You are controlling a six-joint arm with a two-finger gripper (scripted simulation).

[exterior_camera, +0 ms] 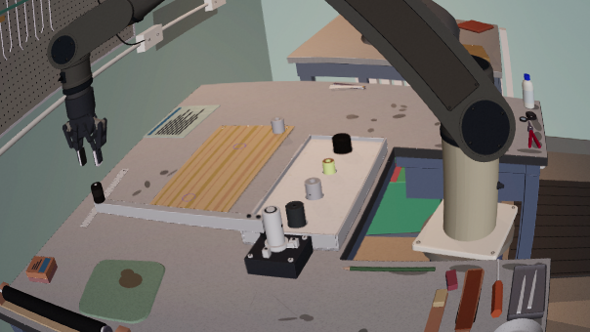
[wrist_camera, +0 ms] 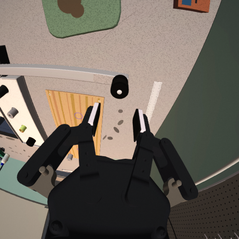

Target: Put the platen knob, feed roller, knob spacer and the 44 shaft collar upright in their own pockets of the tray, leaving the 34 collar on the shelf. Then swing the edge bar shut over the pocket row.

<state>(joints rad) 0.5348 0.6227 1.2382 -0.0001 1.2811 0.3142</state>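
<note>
The edge bar (exterior_camera: 176,215) lies swung away from the tray (exterior_camera: 326,185), reaching left along the front of the wooden shelf (exterior_camera: 222,166), with a black handle knob (exterior_camera: 98,192) upright at its free end. In the tray's pocket row stand a black part (exterior_camera: 342,143), a yellow-green part (exterior_camera: 329,166), a grey collar (exterior_camera: 314,188) and a black part (exterior_camera: 295,214). A small grey collar (exterior_camera: 277,125) stands on the shelf's far corner. Above and just behind the handle knob (wrist_camera: 119,89) my gripper (exterior_camera: 90,157) hangs open and empty (wrist_camera: 116,120).
The pegboard wall and rail stand close on the left of the gripper. A black fixture with a white post (exterior_camera: 277,249) sits at the bar's hinge. A ruler (exterior_camera: 105,195), a green mat (exterior_camera: 122,289) and an orange block (exterior_camera: 41,269) lie on the front left of the table.
</note>
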